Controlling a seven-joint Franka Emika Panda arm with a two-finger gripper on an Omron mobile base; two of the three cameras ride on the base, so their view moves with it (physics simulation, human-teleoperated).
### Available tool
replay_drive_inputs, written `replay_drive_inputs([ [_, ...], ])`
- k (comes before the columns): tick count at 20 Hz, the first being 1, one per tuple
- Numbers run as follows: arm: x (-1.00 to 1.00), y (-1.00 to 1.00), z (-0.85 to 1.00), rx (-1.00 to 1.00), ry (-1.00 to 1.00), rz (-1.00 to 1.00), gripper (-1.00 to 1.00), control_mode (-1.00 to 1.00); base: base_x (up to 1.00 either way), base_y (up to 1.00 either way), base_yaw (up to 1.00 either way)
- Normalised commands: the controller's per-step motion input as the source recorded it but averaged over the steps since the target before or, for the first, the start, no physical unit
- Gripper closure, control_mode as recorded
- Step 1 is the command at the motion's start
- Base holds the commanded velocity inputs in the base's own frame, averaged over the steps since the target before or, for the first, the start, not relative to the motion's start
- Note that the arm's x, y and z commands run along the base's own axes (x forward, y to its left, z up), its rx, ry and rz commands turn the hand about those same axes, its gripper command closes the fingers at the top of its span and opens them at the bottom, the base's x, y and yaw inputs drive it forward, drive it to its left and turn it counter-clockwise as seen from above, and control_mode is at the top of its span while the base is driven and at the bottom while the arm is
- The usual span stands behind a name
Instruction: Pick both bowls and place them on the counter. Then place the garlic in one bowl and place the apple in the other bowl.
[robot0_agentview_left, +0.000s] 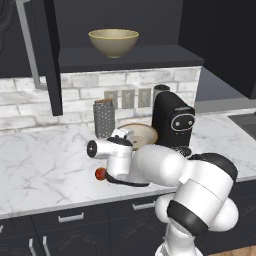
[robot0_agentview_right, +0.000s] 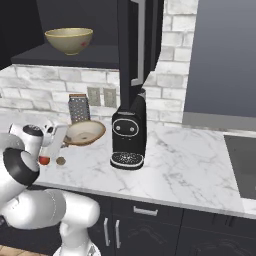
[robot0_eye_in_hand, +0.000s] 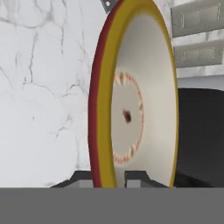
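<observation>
1. Gripper (robot0_eye_in_hand: 114, 177) is clamped on the rim of the shallow bowl (robot0_agentview_right: 84, 132), one fingertip on each side of the rim in the hand view. The bowl is held over the counter (robot0_agentview_left: 45, 165), next to the coffee machine (robot0_agentview_left: 172, 121). Whether its base touches the marble is hard to judge.
2. The shallow bowl has nothing in it: pale inside with a ring of reddish marks and a dark spot at the centre.
3. The deep bowl (robot0_agentview_left: 113, 41) sits on the dark shelf (robot0_agentview_left: 130, 55) above and behind the gripper. No contents visible from this low angle.
4. The right base view shows the apple (robot0_agentview_right: 44, 160) and the garlic (robot0_agentview_right: 60, 161) side by side on the counter, just below the gripper. In the left base view the arm covers the garlic.
5. The hand view alone shows the bowl's red-brown outer wall and yellow rim.
6. A box grater (robot0_agentview_right: 78, 108) stands against the wall behind the held bowl. An open cabinet door (robot0_agentview_left: 47, 55) hangs up and to the left.
</observation>
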Motion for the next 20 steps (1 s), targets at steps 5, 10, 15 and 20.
replay_drive_inputs([
  [5,0.24,0.0,-0.36,0.0,0.0,0.0,1.0,-1.0,0.0,0.0,0.0],
  [10,0.27,0.0,-0.26,0.0,0.0,0.0,1.0,-1.0,0.0,0.0,0.0],
  [15,0.27,0.0,-0.07,0.0,0.02,0.0,1.0,-1.0,0.0,0.0,0.0],
  [20,0.21,0.0,-0.14,0.0,0.03,0.0,1.0,-1.0,0.0,0.0,0.0],
])
